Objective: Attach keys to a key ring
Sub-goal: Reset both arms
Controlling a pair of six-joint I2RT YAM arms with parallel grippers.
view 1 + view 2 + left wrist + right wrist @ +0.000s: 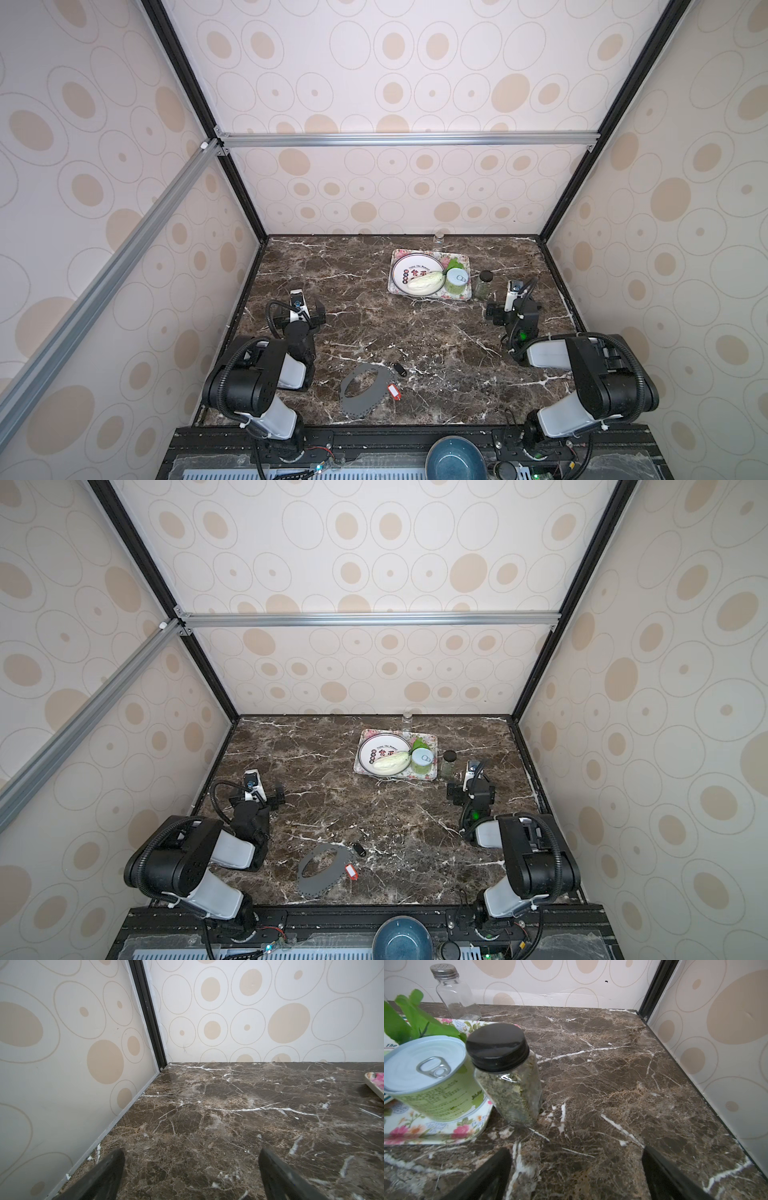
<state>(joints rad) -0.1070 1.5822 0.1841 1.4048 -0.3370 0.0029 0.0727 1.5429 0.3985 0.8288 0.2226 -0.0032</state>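
The key ring (362,406) (327,882), a flat grey crescent plate with holes along its rim, lies near the table's front edge. Of the keys, the red tag (393,391) (351,871) rests against the plate's right side, and the black fob (400,369) (359,849) lies just beyond it. My left gripper (298,316) (192,1153) hovers open over bare marble at the left, well behind the plate. At the right, my right gripper (514,308) (576,1151) is open too, near a spice jar. Neither holds anything.
A floral tray (436,296) at the back holds a plate (409,270), a pale cabbage and a green can (425,1076). A black-lidded spice jar (508,1076) stands beside it, a clear shaker (454,995) by the back wall. A blue bowl (455,459) sits at the front.
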